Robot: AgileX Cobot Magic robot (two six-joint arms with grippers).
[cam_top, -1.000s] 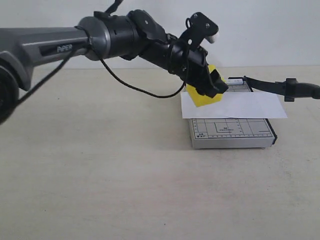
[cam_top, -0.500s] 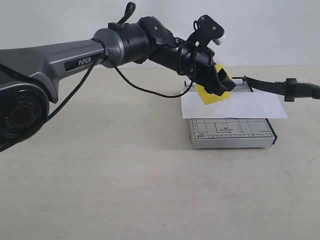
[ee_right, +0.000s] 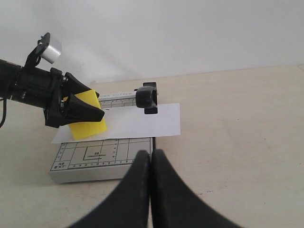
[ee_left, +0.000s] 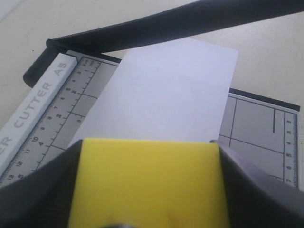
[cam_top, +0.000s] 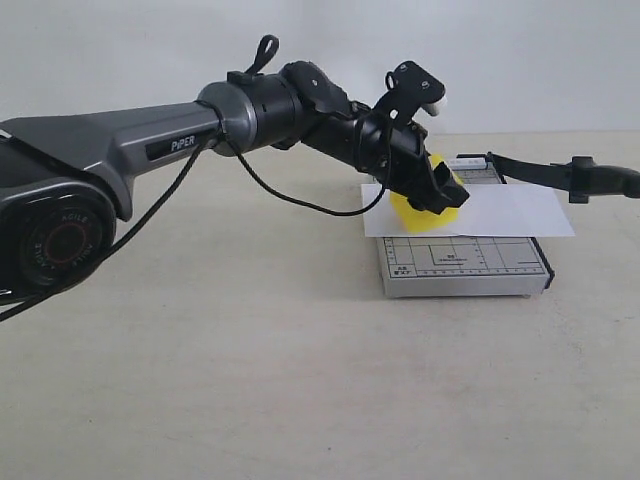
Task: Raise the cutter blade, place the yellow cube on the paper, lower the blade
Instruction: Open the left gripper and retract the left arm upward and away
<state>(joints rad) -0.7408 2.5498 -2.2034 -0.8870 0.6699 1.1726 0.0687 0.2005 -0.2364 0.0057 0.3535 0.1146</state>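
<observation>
My left gripper point(cam_top: 436, 196) is shut on the yellow cube point(cam_top: 414, 213) and holds it low over the left part of the paper point(cam_top: 500, 212); I cannot tell whether the cube touches the sheet. The left wrist view has the cube point(ee_left: 147, 183) wedged between both fingers point(ee_left: 247, 185), the paper point(ee_left: 161, 90) beyond it. The paper lies across the grey trimmer board point(cam_top: 465, 268). The cutter blade point(cam_top: 540, 171) is raised, its handle out to the right. My right gripper point(ee_right: 151, 156) is shut on nothing, well away from the board.
The left arm point(cam_top: 180, 135) stretches across from the left at mid height. The trimmer's white ruler bar point(ee_left: 33, 111) runs along the hinge side. Beige tabletop point(cam_top: 250, 380) surrounds the board, with a white wall behind.
The left gripper has carried the yellow cube to the right and downward, closer to the paper. The blade, the paper and the board have not moved.
</observation>
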